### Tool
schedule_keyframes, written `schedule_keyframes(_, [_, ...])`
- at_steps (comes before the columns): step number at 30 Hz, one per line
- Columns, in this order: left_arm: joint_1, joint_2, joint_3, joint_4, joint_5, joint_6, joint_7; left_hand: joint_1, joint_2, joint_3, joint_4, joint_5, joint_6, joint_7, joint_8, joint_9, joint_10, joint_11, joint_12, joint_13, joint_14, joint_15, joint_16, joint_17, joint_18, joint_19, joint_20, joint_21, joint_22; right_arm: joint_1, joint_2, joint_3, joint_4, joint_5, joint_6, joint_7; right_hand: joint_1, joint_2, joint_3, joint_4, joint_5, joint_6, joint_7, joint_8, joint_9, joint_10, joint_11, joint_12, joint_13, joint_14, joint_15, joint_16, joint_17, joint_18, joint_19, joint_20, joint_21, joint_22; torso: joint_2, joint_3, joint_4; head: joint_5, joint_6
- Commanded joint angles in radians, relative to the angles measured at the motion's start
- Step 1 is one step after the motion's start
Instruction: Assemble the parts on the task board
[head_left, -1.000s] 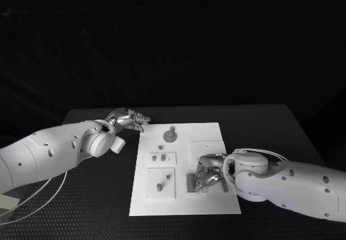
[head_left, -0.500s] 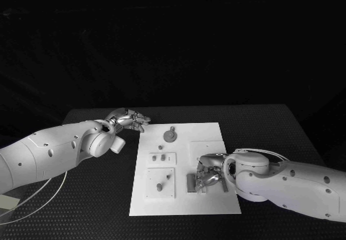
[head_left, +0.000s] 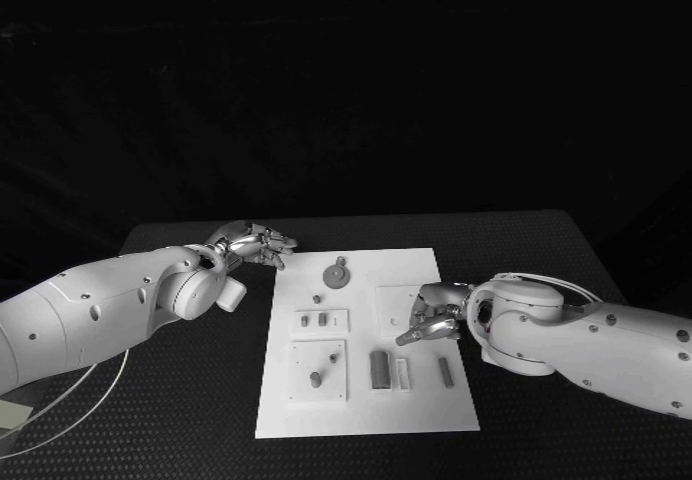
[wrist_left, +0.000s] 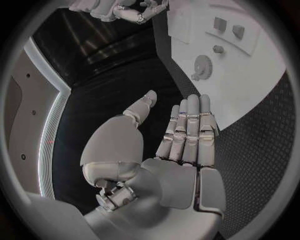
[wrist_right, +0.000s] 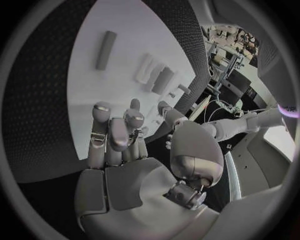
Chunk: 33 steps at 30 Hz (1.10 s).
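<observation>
Moving away from the task board's (head_left: 418, 262) near end, the right hand (head_left: 437, 318) is now hovering over the board's right side with fingers loosely curled, gripping nothing. Two dark bars (head_left: 379, 368) and a pale block are lying uncovered just behind that hand, nearer the robot. Off the board's far left corner, the left hand (head_left: 257, 243) is resting above the black table (head_left: 548, 250), fingers straight and empty, a round geared part (head_left: 336, 273) lying just beyond its fingertips.
</observation>
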Motion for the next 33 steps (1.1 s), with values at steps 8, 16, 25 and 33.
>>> schedule_keyframes(8, [0.001,0.001,0.000,0.002,0.005,0.013,0.003,-0.011,0.002,-0.001,0.008,-0.001,-0.005,-0.003,0.007,-0.001,-0.003,0.002,0.002,0.002,-0.005,0.003,-0.005,0.001,0.010,-0.001,0.002,-0.004,-0.001,0.024,-0.044,0.004,-0.025,0.170,0.249,-0.091,-0.015,0.160,-0.044,-0.080,-0.004,0.021,-0.004,0.004,0.008,0.002,-0.010,0.007,0.012,-0.006,-0.010,0.008,0.002,0.021,-0.018,-0.003,0.011,0.022,0.001,-0.0003,-0.0006,-0.009,0.007])
schedule_keyframes(16, [0.001,0.001,-0.001,0.007,0.003,0.037,-0.011,-0.025,0.002,-0.003,0.023,-0.001,-0.008,-0.002,0.007,-0.002,-0.006,0.003,0.001,0.002,-0.006,0.003,-0.007,0.002,0.010,-0.002,0.002,-0.004,-0.001,0.026,-0.068,0.000,0.006,0.206,0.302,-0.117,-0.032,0.173,-0.052,-0.109,-0.004,0.016,0.000,0.000,0.009,-0.001,-0.005,0.001,0.008,-0.014,-0.006,-0.001,-0.014,0.021,-0.025,0.001,0.010,0.020,0.001,0.0005,-0.0002,-0.013,0.008])
schedule_keyframes(25, [0.001,0.000,-0.001,0.007,0.002,0.040,-0.008,-0.031,0.002,-0.004,0.030,-0.001,-0.008,-0.002,0.007,-0.002,-0.006,0.003,0.001,0.002,-0.007,0.003,-0.007,0.003,0.010,-0.003,0.002,-0.005,-0.002,0.026,-0.078,-0.010,0.008,0.099,0.318,-0.127,-0.066,0.157,-0.051,-0.105,-0.005,0.033,-0.010,0.028,0.050,-0.002,-0.014,-0.002,0.008,-0.014,-0.012,-0.004,-0.019,0.021,-0.026,0.004,0.008,0.018,0.001,-0.0002,0.0007,-0.020,0.006])
schedule_keyframes(33, [0.001,-0.002,-0.001,0.006,0.002,0.041,-0.008,-0.031,0.002,-0.004,0.031,-0.001,-0.008,-0.002,0.007,-0.002,-0.006,0.003,0.001,0.002,-0.007,0.003,-0.007,0.003,0.010,-0.003,0.002,-0.005,-0.002,0.024,-0.075,-0.023,0.003,0.045,0.312,-0.131,-0.081,0.137,-0.041,-0.091,-0.004,0.025,-0.011,0.034,0.072,-0.001,-0.015,-0.004,0.007,-0.015,-0.014,-0.005,-0.023,0.021,-0.026,0.003,0.007,0.018,0.001,-0.0009,0.0014,-0.021,0.003])
